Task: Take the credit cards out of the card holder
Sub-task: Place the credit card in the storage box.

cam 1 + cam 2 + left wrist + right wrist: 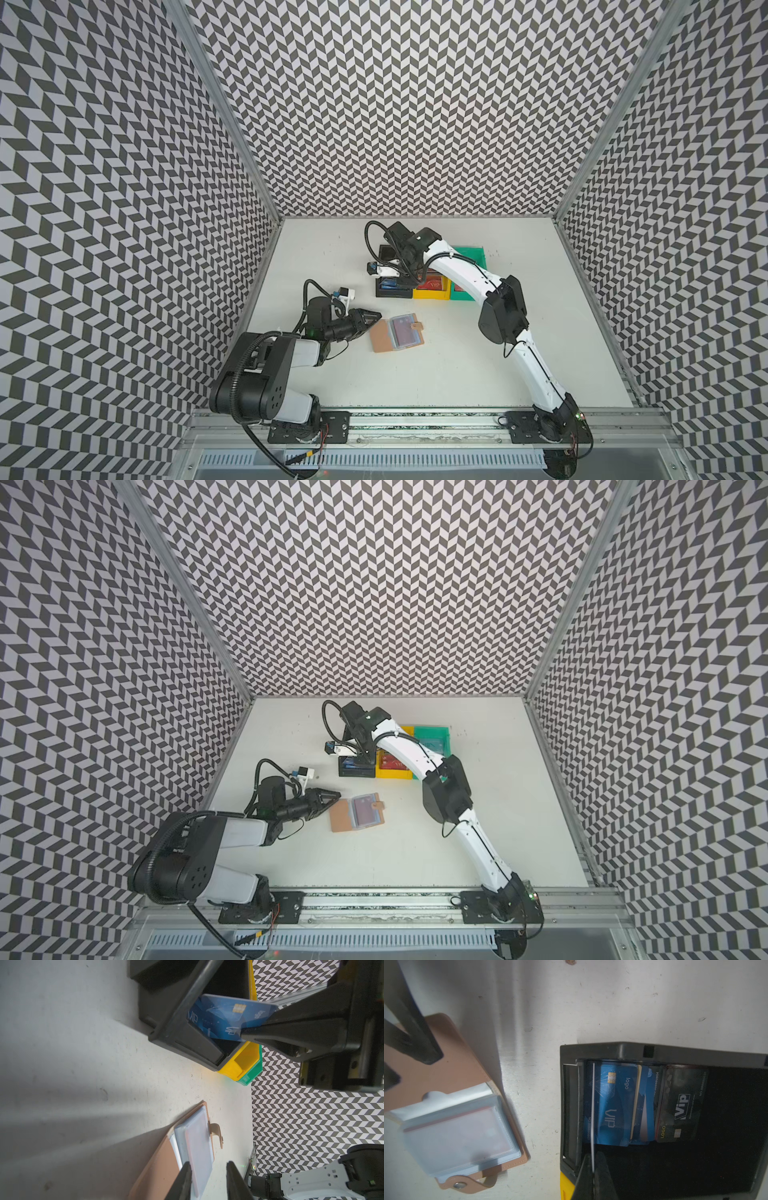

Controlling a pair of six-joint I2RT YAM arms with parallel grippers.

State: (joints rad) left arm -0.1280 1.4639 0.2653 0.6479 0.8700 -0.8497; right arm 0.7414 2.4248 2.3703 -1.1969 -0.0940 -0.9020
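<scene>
The tan card holder [380,341] [340,820] lies open on the table, sleeves up, with a reddish card [403,335] showing through the top sleeve [456,1128]. My left gripper [378,316] [209,1180] is open at the holder's left side; one finger [419,1043] is over the tan cover [160,1163]. Over the black bin [392,294] [623,1051], my right gripper [405,282] [592,1167] is shut on a blue VIP credit card [220,1018], which the right wrist view shows edge-on. More credit cards, blue [614,1105] and black [681,1105], lie in that bin.
A yellow bin [432,294] with a red card [434,285] stands right of the black one, then a green bin [471,252]. All three sit at the back of the table. Patterned walls close in the left, right and back sides.
</scene>
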